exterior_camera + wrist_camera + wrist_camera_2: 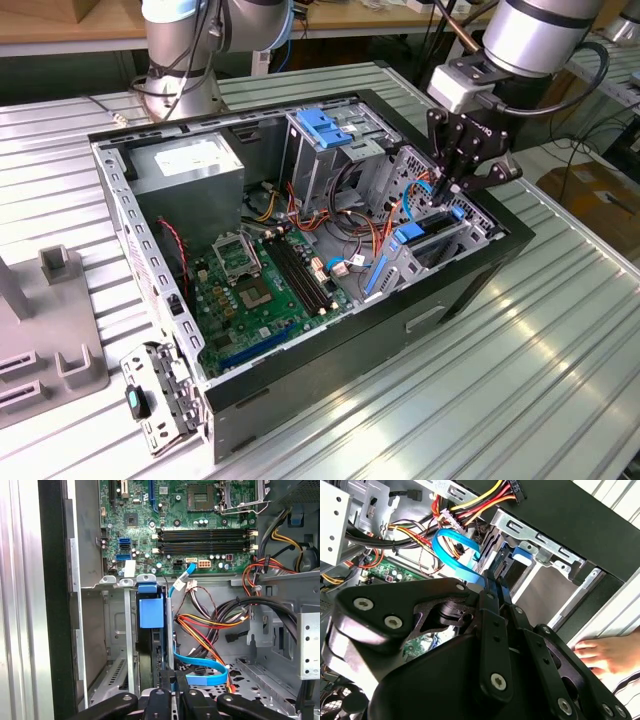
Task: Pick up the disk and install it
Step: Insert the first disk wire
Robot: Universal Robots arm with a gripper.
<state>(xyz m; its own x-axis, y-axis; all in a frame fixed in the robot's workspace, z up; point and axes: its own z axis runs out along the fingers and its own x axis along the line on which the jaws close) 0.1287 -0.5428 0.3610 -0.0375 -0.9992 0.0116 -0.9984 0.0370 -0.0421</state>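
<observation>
The disk [151, 615] stands on edge in the drive bay [478, 228], long axis along the slot, blue tab end toward the motherboard [200, 530]. Gripper [172, 676] jaws shut, at its near edge. Cables [215, 625] crowd 1 flank, metal divider [129, 645] the other.

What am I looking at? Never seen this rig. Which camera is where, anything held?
One robot arm with a black gripper reaches into an open computer case lying on a ribbed metal table. The exterior view comes from a camera off the arm; both wrist views ride on the arm, looking past the gripper into the case. The disk, framed in blue rails, stands on edge in a drive bay. The gripper is shut, its tip at the disk's outer end, apparently not clasping it. The motherboard lies deeper inside.
</observation>
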